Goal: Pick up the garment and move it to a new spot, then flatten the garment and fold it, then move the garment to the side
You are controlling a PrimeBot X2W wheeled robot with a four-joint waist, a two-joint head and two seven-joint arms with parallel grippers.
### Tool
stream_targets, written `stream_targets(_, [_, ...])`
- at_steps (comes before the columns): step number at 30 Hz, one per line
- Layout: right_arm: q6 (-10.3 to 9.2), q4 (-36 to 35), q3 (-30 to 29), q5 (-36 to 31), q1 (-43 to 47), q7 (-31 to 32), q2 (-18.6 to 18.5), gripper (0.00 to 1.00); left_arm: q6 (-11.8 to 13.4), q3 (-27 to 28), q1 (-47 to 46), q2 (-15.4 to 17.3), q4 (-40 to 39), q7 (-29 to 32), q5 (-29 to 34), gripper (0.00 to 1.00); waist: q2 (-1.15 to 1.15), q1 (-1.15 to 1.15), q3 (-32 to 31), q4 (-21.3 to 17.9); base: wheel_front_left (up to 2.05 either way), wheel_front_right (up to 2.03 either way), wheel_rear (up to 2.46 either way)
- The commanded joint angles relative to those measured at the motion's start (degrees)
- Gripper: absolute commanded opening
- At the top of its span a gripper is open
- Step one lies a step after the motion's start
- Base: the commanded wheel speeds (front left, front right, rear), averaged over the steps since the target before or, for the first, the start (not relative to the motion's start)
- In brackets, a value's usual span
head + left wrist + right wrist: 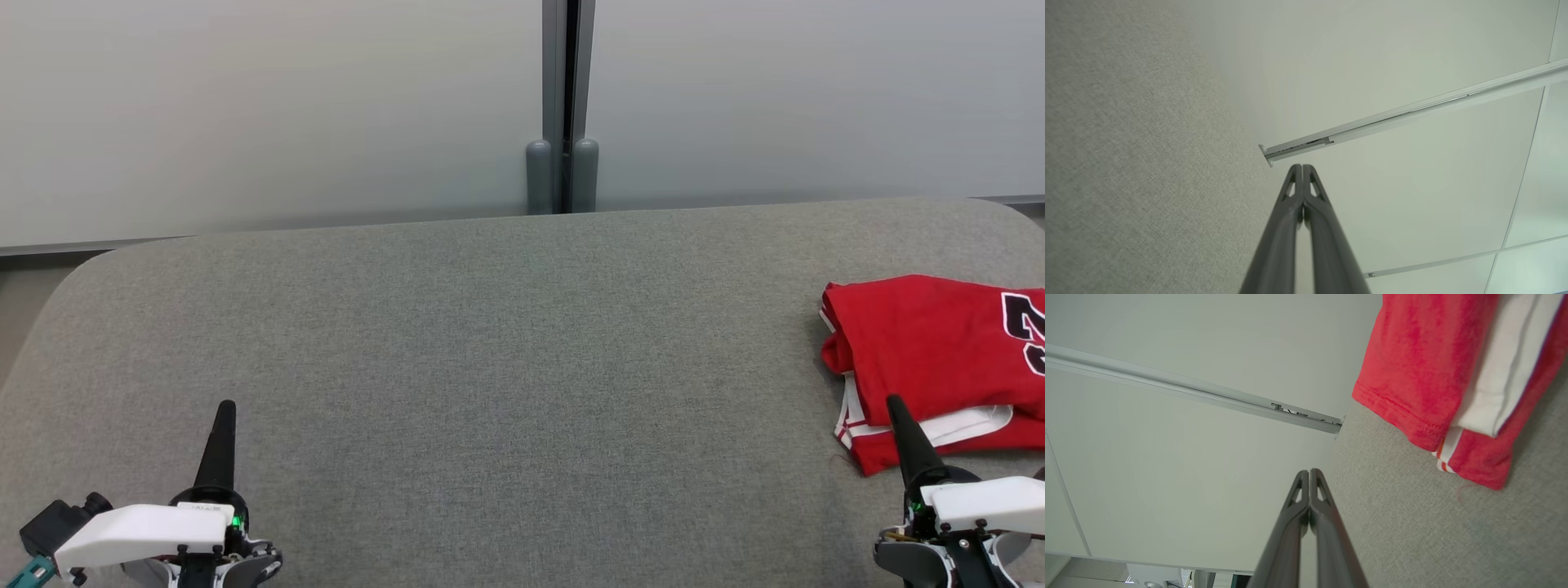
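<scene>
Both end effectors are pointing away across the grey worktop (490,343) with their fingers pressed together, holding nothing: the left end effector (226,408) is sitting at the near left, the right end effector (896,404) at the near right. The red garment (931,351) is lying folded at the worktop's right side, near the right end effector's tip.
</scene>
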Motion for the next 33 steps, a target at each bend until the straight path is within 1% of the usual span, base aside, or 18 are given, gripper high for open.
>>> stream_targets(1, [0.02,-0.4,-0.5,1.0,-0.9,0.3,-0.2,0.0,-0.5,0.4,-1.6,0.2,-0.3,0.3,-1.3,0.0,0.0,0.0,0.0,0.0,0.0,0.0,0.0])
stream_targets(16, [0.02,-0.4,-1.7,6.8,-1.2,2.1,0.5,0.0,-1.0,1.1,-2.5,0.1,-0.2,2.2,-7.9,0.0,0.0,0.0,0.3,0.1,0.0,0.0,0.0])
stream_targets(33, [0.02,-0.3,-3.0,12.3,-1.7,3.8,1.2,0.0,-1.5,1.7,-3.4,0.0,0.0,3.8,-14.0,0.0,0.0,0.0,0.6,0.1,0.0,0.0,0.0])
